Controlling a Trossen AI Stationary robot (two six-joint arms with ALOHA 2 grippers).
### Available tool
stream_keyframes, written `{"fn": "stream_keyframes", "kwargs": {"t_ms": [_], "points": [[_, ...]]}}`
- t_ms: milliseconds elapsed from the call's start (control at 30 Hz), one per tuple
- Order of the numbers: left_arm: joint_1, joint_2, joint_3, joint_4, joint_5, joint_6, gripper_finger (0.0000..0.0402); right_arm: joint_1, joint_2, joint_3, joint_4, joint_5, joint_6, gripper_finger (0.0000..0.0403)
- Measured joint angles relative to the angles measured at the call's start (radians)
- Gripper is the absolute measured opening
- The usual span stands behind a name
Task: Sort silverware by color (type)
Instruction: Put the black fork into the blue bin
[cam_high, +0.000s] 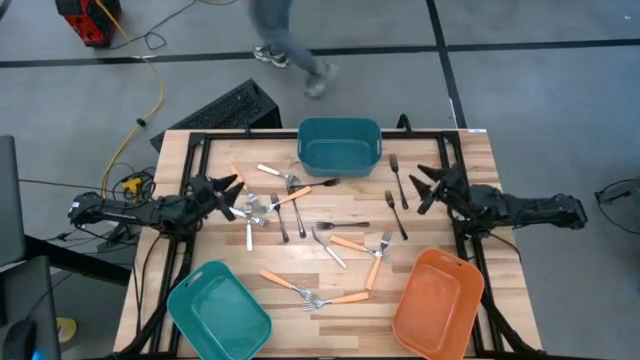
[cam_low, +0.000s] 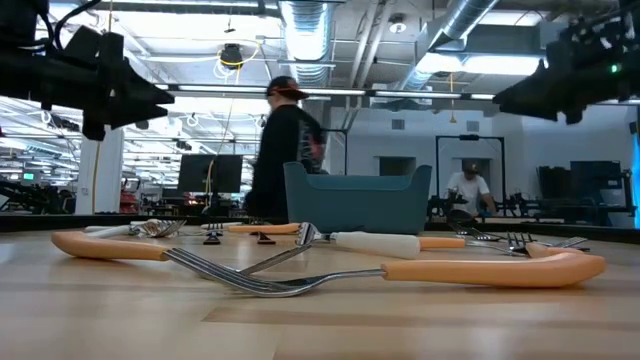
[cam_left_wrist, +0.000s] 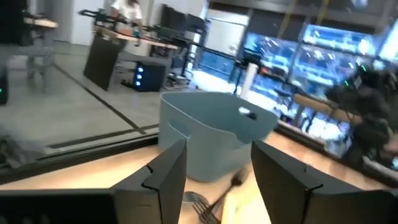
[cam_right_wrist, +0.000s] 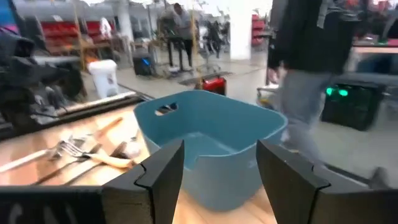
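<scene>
1. Your left tool (cam_high: 232, 196) hangs with jaws apart and empty over the left clump of silverware (cam_high: 268, 205); crossed handles there could make you lift two colours at once.
2. Your right tool (cam_high: 428, 187), also apart, waits beside the dark forks (cam_high: 397, 180).
3. Three bins (cam_high: 340, 142) ring the bench (cam_high: 470, 150); a person (cam_high: 285, 40) walks beyond.

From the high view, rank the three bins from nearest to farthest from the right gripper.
Measured from the right gripper, at the table's right side:
1. Dark teal bin, at the table's far edge, centre.
2. Orange bin, near right corner; clearly farther than the first.
3. Light teal bin, near left corner, clearly farthest.
</scene>
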Motion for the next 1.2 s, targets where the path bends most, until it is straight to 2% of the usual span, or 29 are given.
{"fn": "stream_keyframes", "kwargs": {"t_ms": [167, 267, 367, 567, 800, 967, 1167, 1200], "points": [[0.0, 0.0, 0.011, 0.003, -0.015, -0.058, 0.0218, -0.014, 0.138, 0.142, -0.218, 0.081, 0.191, 0.0227], [0.0, 0.0, 0.045, -0.015, 0.028, -0.031, 0.0243, -0.04, 0.246, 0.209, -0.305, 0.081, 0.207, 0.0227], [0.0, 0.0, 0.086, -0.069, 0.069, -0.028, 0.0257, -0.072, 0.358, 0.257, -0.352, 0.025, 0.239, 0.023], [0.0, 0.001, 0.151, -0.131, 0.1, -0.049, 0.0261, -0.161, 0.524, 0.268, -0.357, -0.119, 0.46, 0.0259], [0.0, 0.0, 0.246, -0.214, 0.21, -0.042, 0.0261, -0.298, 0.653, 0.304, -0.354, -0.12, 0.466, 0.0265], [0.0, 0.008, 0.253, -0.228, 0.212, -0.145, 0.0261, -0.438, 0.752, 0.41, -0.457, -0.213, 0.357, 0.0265], [0.0, 0.057, 0.253, -0.258, 0.204, -0.195, 0.0262, -0.579, 0.842, 0.441, -0.467, -0.477, 0.392, 0.0265], [0.0, 0.066, 0.253, -0.255, 0.201, -0.197, 0.0262, -0.592, 0.853, 0.441, -0.476, -0.494, 0.393, 0.0265]]}}
